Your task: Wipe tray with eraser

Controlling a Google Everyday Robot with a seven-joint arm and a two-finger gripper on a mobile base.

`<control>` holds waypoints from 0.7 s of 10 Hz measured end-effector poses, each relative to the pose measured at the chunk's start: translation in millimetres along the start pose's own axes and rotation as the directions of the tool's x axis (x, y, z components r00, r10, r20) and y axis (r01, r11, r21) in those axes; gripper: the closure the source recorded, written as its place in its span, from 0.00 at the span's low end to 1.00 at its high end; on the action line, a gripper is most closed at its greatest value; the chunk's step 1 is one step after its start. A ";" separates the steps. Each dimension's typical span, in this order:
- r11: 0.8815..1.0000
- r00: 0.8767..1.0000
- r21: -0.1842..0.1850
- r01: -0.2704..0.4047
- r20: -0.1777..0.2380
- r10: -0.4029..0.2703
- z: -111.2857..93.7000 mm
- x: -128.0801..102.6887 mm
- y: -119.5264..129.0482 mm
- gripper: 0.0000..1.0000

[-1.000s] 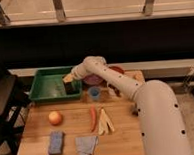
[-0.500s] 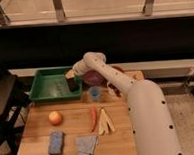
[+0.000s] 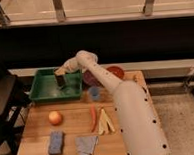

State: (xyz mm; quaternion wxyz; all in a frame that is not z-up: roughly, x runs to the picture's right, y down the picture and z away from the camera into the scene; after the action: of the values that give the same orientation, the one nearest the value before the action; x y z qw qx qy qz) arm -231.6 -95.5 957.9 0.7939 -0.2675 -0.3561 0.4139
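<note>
The robot's gripper (image 3: 60, 74), clamped shut on the dark eraser (image 3: 61, 80), hangs over the green tray (image 3: 41, 91); wiping well likely needs flat, steady strokes.

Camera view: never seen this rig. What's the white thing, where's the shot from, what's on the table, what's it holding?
The white shape is a robot arm on a mobile base. It reaches from the lower right toward the upper left. There is one picture, looking down at a wooden table from above; where the camera sits is not known.

The arm ends in a two-finger pincer, shut on a dark eraser over the green tray.

Also on the table: a small blue cup, a purple bowl and a red bowl, an orange-coloured fruit, a red pepper, pale yellow strips, a blue sponge and a grey cloth.
</note>
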 end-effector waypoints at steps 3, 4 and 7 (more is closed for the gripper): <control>0.997 1.000 -0.077 -0.017 -0.008 0.016 4.1 5.3 44.4 1.00; 0.996 0.999 -0.080 -0.028 -0.017 0.027 -0.7 8.8 47.9 1.00; 0.996 0.996 -0.055 -0.064 -0.063 0.060 -34.6 27.2 37.0 1.00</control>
State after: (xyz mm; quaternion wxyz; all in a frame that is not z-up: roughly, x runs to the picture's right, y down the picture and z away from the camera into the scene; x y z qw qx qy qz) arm -210.6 -57.9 919.8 0.7832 -0.3133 -0.3349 0.4198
